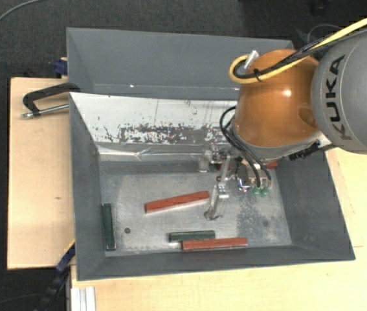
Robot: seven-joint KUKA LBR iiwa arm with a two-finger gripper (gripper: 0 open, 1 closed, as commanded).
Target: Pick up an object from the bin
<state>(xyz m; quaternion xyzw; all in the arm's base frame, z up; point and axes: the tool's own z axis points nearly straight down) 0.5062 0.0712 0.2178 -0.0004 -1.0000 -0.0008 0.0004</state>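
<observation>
At the bin's (85, 173) near-left corner: a long green bar (109, 227) lies flat beside the left wall, pointing at the near edge, with a small dark speck (127, 231) on the floor just to its right.
Middle of the floor: a slanted red bar (177, 203) lies flat and alone, its right end a little farther from the near edge than its left.
Near edge, middle: a short green bar (191, 236) and a low red bar (215, 243) lie along the near wall, side by side and touching or very nearly so.
Right of middle: the gripper (214, 211) hangs low over the floor at the right end of the slanted red bar. Whether it touches the bar cannot be told.
Gripper opening: cannot be told from this view, nor whether anything is held.
Task's thing: most likely the slanted red bar, since it is the one nearest the gripper.
Step in hand: by the look of it, lining up and closing on that bar's right end.
Doing it well: grip across the bar's narrow width, not along its length. Go low enough to catch its sides, since it lies flat. A hold this near the end may let the bar tip when lifted, so one nearer its middle would be safer.
Count: at least three red bars, one partly hidden behind the gripper, two green bars, one speck.
</observation>
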